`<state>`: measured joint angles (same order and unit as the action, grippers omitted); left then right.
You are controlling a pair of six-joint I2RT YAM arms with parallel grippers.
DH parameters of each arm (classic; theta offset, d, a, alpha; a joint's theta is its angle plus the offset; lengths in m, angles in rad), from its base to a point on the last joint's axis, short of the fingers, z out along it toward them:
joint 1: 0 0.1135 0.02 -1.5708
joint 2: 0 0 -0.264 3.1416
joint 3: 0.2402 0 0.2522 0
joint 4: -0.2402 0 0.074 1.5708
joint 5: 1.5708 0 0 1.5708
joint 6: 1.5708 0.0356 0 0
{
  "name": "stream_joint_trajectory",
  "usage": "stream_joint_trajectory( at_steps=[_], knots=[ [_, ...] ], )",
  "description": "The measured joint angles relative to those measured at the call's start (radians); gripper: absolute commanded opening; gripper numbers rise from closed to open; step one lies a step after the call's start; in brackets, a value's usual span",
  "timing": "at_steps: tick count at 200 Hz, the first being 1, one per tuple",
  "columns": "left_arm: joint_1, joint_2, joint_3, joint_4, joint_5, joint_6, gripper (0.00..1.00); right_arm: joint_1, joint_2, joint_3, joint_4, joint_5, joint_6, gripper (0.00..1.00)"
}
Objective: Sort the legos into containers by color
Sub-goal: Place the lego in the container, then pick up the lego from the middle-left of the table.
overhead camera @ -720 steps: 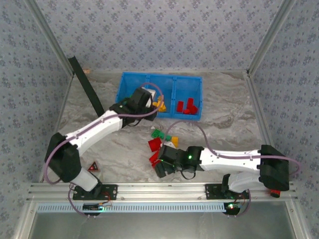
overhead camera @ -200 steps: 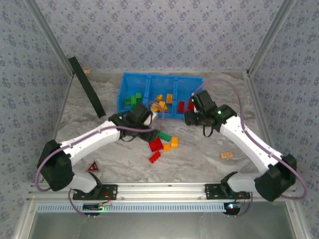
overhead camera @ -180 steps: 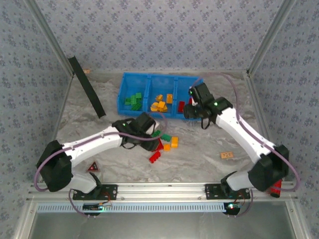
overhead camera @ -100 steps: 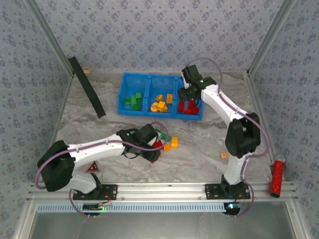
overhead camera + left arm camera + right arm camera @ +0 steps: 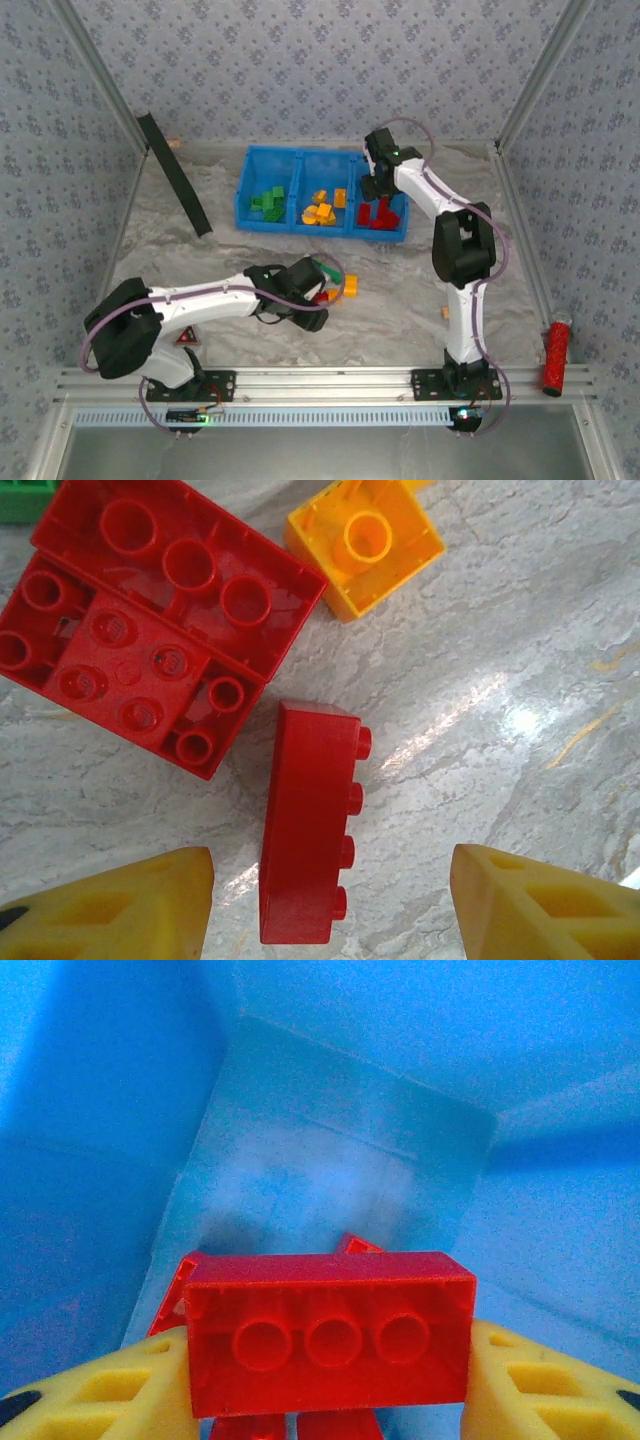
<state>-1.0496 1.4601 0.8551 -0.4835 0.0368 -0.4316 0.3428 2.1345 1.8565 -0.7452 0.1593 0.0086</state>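
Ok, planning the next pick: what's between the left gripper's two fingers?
A narrow red brick lies on its side there, touching neither finger of the open left gripper; the left wrist view shows it.

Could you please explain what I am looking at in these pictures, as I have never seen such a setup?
These are two robot arms, a left arm and a right arm, bolted at the near edge of a table. The wide picture is taken from above and behind them. The two close-ups come from cameras on the wrists; the yellow fingers at the bottom belong to each arm's tool. The arms sort toy bricks by colour into a blue tray: green bricks left, orange bricks middle, red bricks right. The right tool holds a red brick over the red compartment. The left tool is open, its fingers either side of a tipped brick lying on the table beside a big red brick and an orange brick.
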Motion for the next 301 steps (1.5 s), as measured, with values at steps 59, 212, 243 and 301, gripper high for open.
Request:
stream_joint_trajectory(
  at_steps=[59, 212, 243, 301],
  knots=[
    [0.0, 0.045, -0.002, 0.01, 0.0, 0.0, 0.64, 0.012, 0.086, 0.113, -0.038, 0.033, -0.036, 0.59],
    [0.0, 0.127, -0.002, 0.014, 0.017, -0.019, 0.36, -0.005, 0.126, 0.161, -0.054, 0.041, -0.081, 0.77],
    [0.0, 0.132, 0.002, 0.01, 0.016, -0.02, 0.21, -0.005, 0.126, 0.163, -0.054, 0.041, -0.085, 0.77],
    [-0.001, 0.134, 0.127, -0.068, 0.031, -0.007, 0.17, -0.001, 0.065, 0.162, -0.084, 0.026, -0.081, 0.8]
  ],
)
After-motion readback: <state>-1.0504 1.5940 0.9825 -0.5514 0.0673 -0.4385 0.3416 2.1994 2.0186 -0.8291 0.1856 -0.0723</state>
